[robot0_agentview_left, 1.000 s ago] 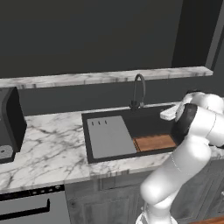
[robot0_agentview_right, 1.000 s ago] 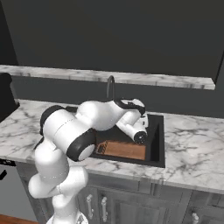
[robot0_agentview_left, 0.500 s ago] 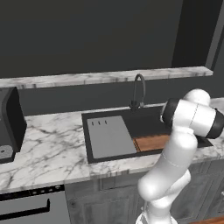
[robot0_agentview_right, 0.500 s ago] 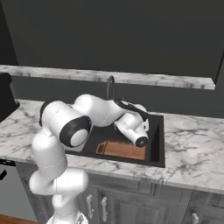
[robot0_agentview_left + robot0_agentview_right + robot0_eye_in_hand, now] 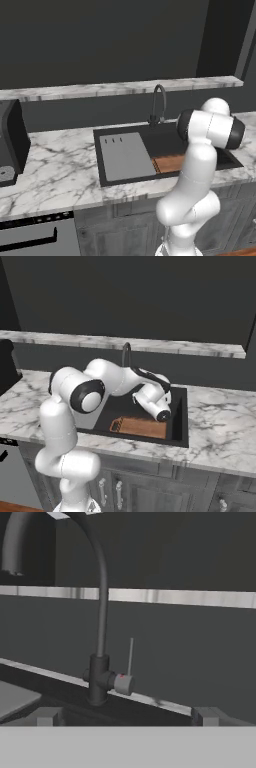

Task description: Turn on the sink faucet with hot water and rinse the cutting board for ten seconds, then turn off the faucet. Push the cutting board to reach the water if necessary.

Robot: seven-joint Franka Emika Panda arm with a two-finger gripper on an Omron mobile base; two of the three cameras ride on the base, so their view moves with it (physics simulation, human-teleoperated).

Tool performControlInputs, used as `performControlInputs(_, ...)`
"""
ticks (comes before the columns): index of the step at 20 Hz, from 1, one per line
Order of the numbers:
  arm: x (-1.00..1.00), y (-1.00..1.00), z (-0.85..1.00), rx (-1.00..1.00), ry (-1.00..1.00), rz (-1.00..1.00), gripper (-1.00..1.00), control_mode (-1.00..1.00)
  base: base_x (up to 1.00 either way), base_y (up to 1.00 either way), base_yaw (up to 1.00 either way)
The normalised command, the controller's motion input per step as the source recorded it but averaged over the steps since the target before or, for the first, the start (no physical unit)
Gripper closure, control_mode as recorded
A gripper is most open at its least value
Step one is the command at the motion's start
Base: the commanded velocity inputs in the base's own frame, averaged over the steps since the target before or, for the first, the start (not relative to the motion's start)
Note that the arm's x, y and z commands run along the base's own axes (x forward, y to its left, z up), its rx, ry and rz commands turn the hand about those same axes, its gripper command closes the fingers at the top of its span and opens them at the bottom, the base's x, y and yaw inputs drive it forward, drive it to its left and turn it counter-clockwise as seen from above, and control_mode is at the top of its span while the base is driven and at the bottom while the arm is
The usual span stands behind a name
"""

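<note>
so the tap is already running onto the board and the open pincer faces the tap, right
Not running. In the hand view the tap shows no stream under its spout, and the left base view shows the board dry in the sink. The rest holds: the open pincer faces the tap.

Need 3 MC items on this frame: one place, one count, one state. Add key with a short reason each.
1. Where does the cutting board lie?
A. inside the sink
B. on the marble counter
C. on the upper shelf

2. How many slots show in the grey slab?
A. one
B. three
C. five

3. What is the state of the sink faucet?
A. running a blue stream
B. no water coming from the spout
C. spout broken off

Key: 1 A, the brown board rests on the black basin floor near its front wall. 2 B, three short slots sit along the slab's far edge. 3 B, the hand view shows the spout mouth with nothing falling from it.
</note>
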Motion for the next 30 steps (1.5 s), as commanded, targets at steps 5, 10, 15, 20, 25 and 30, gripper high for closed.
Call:
performControlInputs(5, 0.28, 0.08, 0.00, 0.00, 0.00, 0.00, -1.00, -1.00, 0.00, 0.00, 0.00)
performControlInputs(10, 0.26, 0.23, 0.00, 0.00, 0.00, -0.01, -1.00, -1.00, 0.00, 0.00, 0.00)
performControlInputs(15, 0.29, 0.18, 0.00, 0.00, 0.00, -0.04, -1.00, -1.00, 0.00, 0.00, 0.00)
performControlInputs(20, 0.29, 0.13, 0.00, 0.00, 0.00, -0.05, -1.00, -1.00, 0.00, 0.00, 0.00)
performControlInputs(25, 0.36, 0.10, 0.00, 0.00, 0.00, -0.05, -1.00, -1.00, 0.00, 0.00, 0.00)
performControlInputs(30, 0.33, 0.10, -0.03, 0.00, 0.00, -0.04, -1.00, -1.00, 0.00, 0.00, 0.00)
